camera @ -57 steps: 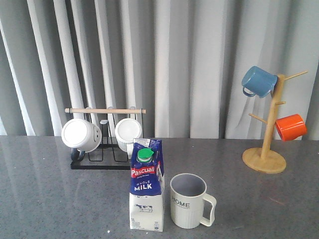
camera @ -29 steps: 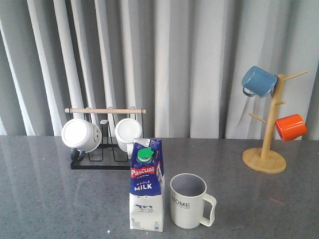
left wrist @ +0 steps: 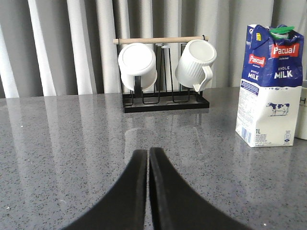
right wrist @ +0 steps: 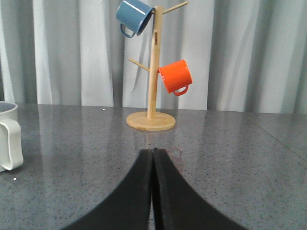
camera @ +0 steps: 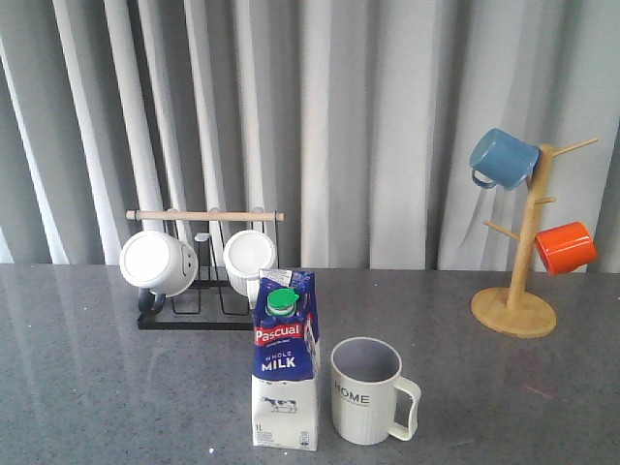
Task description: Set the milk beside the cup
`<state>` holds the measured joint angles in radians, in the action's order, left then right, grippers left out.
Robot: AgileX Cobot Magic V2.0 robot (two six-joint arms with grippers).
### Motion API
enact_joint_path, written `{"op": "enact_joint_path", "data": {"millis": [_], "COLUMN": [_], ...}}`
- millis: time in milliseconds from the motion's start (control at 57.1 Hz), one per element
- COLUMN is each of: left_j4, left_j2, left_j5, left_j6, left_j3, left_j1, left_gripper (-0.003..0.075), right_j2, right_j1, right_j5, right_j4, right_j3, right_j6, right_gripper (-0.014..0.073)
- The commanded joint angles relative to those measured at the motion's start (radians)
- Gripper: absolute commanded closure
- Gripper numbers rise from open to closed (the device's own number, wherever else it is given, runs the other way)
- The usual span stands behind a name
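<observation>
The milk (camera: 285,360) stands upright on the grey table (camera: 97,387), near the front edge in the front view. Its green cap is on top, and the red label and the cow picture face the camera. Just beside it, on its right in the front view, stands the cup (camera: 368,390), also upright, with the handle pointing away from the carton. A narrow gap seems to stay between the two, so they are close but, as far as I can see, not touching.

The left gripper (left wrist: 147,165) has its two black fingers pressed together, with nothing between them. It is low over the table and well apart from the milk, which shows at the side of its view. The right gripper (right wrist: 153,165) is the same: fingers together, empty, with only the handle and part of the cup at the edge of its view. Neither arm appears in the front view.

Further back there is a black rack (camera: 199,315) with a wooden bar, carrying two white mugs (camera: 158,263). On the other side is a wooden mug tree (camera: 523,281) with a blue mug (camera: 503,159) and an orange mug (camera: 566,247).

In my judgement the task is already finished: the carton stands next to the cup and no gripper holds it. I see nothing left to do.
</observation>
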<state>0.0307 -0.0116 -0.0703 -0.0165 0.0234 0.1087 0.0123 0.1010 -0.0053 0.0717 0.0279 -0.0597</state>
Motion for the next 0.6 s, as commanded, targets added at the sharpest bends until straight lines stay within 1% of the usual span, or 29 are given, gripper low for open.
{"op": "enact_joint_path", "data": {"millis": [0,578], "left_j4": [0.009,0.009], "left_j2": [-0.013,-0.013], "left_j5": [0.078,0.078], "left_j6": [0.010,0.010], "left_j3": [-0.022,-0.022], "left_j1": [-0.002,-0.002], "left_gripper": [0.0726,0.0726], "right_j2": [0.011,0.011], "right_j1": [0.008,0.008], "right_j5": [-0.091,-0.110], "right_j4": [-0.009,-0.014], "right_j3": [0.010,0.010], "right_j6": [-0.002,-0.002], "right_gripper": [0.0602,0.0602]}}
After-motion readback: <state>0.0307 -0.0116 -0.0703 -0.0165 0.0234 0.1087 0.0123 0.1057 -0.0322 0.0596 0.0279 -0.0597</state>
